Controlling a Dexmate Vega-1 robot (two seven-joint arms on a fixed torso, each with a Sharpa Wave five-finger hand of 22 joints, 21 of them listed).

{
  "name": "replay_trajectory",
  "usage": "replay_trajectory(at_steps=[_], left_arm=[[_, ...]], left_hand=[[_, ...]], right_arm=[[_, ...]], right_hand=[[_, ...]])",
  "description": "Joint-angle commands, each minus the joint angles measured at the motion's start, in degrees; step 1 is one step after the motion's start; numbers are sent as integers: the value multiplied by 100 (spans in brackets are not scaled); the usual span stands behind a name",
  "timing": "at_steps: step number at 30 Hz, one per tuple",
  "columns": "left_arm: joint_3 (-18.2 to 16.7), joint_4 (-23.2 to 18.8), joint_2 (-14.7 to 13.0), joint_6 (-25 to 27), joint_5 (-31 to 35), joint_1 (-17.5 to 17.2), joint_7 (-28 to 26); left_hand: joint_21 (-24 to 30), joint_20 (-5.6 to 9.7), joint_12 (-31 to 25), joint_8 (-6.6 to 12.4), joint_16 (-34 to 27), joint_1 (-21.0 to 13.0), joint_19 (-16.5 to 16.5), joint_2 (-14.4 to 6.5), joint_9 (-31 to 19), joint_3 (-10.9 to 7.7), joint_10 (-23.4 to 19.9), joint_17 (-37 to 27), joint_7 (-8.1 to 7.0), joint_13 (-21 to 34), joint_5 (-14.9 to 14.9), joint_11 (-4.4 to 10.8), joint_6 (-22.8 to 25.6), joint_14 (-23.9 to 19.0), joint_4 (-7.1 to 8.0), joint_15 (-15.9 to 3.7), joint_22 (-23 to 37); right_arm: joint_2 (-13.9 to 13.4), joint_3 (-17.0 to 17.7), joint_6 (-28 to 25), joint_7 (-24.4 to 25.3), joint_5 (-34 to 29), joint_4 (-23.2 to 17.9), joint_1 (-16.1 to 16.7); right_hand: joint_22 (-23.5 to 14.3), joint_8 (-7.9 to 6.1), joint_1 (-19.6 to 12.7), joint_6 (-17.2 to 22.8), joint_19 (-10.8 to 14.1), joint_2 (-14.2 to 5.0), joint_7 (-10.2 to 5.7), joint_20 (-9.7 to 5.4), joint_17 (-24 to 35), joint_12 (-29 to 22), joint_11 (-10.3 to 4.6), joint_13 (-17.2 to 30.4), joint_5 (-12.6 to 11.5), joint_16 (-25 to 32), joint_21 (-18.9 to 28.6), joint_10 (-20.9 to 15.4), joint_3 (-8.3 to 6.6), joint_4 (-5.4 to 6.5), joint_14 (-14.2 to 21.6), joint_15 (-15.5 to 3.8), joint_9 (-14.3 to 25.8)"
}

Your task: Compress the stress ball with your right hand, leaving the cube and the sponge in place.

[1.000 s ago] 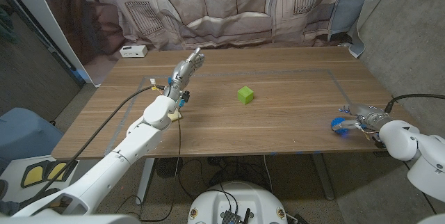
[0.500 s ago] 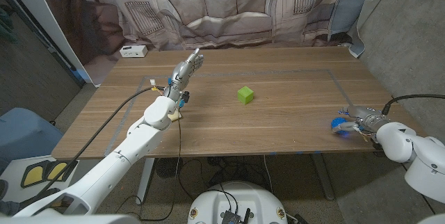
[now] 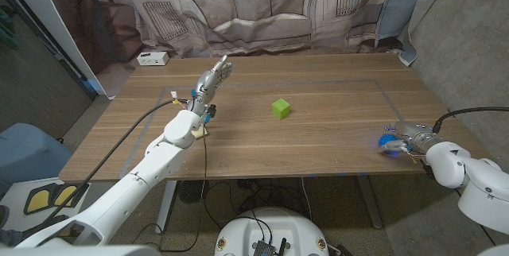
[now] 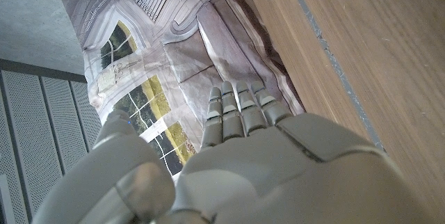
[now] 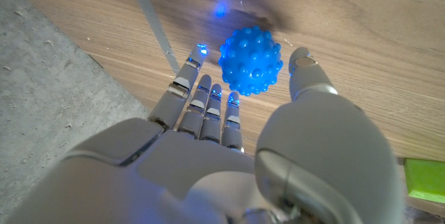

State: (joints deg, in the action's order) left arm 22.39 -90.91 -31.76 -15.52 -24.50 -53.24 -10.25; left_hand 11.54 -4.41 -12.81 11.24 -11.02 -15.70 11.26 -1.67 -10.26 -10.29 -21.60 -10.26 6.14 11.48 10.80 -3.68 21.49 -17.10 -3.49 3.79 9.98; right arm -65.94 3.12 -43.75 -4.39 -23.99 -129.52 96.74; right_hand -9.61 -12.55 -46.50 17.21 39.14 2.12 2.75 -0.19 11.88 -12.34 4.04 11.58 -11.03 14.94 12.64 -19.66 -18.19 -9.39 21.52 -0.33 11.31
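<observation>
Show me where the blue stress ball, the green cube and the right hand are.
blue stress ball (image 5: 251,60), right wrist view, middle of its knobbly surface.
green cube (image 3: 280,109), head view, its top face.
right hand (image 5: 229,147), right wrist view, back of the hand.

The head camera looks down from above over the whole worktop (image 3: 334,121). Each wrist camera looks closely along its own robot hand. The right wrist view and the head view share the blue ball (image 5: 251,60).
</observation>
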Motion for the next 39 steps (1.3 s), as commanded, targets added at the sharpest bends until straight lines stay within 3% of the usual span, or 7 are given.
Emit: replay_trajectory(at_steps=[1, 8, 21, 31, 39], left_arm=[[-33, -11, -21, -9, -35, -50, -11], [-39, 7, -21, -10, -54, -71, -12], [-43, 13, -20, -3, -84, -81, -5], [-52, 3, -8, -19, -97, -117, -34], [-66, -13, -3, -37, -107, -154, -57]], left_hand=[[-17, -32, 4, -6, 6, -15, 1, -79, -25, -29, -44, -9, -9, 14, -2, -2, 71, -36, -36, 3, 31], [-16, -35, 10, -8, 7, -15, 1, -85, -25, -31, -37, -9, -11, 15, -3, 13, 73, -37, -40, 5, 31], [-18, -41, 13, -9, 9, -13, -4, -91, -25, -32, -40, -9, -11, 15, -5, 7, 78, -34, -46, 15, 32], [-19, -48, 14, -7, 10, -11, -8, -97, -25, -32, -44, -10, -20, 16, -6, 24, 92, -34, -52, 11, 32], [-19, -48, 11, -6, 9, -10, -8, -101, -25, -33, -58, -10, -18, 16, -6, 44, 100, -37, -55, 3, 32]], right_arm=[[-338, -381, -288, 313, 197, 7, -165], [-483, -519, -376, 535, 391, 38, -224], [-554, -572, -168, 1095, 672, 145, -177], [-539, -599, 56, 1374, 887, 256, -179], [-567, -744, 33, 1537, 987, 299, -280]], right_hand=[[-9, -33, -78, 99, 116, -15, 3, -36, 20, -68, 1, 24, 5, 49, 40, -115, -11, 23, 112, -29, 24], [-10, -60, -239, 231, 302, -64, -25, -49, 29, -101, -11, 26, -11, 99, 60, -271, -47, -5, 255, -71, 25], [-14, -118, -713, 597, 903, -181, -35, -86, 71, -164, -58, 30, -7, 278, 152, -639, -129, -41, 699, -155, 28], [-27, -120, -1041, 817, 1466, -212, -5, -232, 142, -194, -43, 34, 9, 498, 267, -884, -115, -51, 1140, -305, 35], [-31, -152, -1379, 1065, 1742, -299, 4, -407, 235, -242, -69, 40, 6, 681, 299, -1129, -134, -49, 1437, -407, 43]])
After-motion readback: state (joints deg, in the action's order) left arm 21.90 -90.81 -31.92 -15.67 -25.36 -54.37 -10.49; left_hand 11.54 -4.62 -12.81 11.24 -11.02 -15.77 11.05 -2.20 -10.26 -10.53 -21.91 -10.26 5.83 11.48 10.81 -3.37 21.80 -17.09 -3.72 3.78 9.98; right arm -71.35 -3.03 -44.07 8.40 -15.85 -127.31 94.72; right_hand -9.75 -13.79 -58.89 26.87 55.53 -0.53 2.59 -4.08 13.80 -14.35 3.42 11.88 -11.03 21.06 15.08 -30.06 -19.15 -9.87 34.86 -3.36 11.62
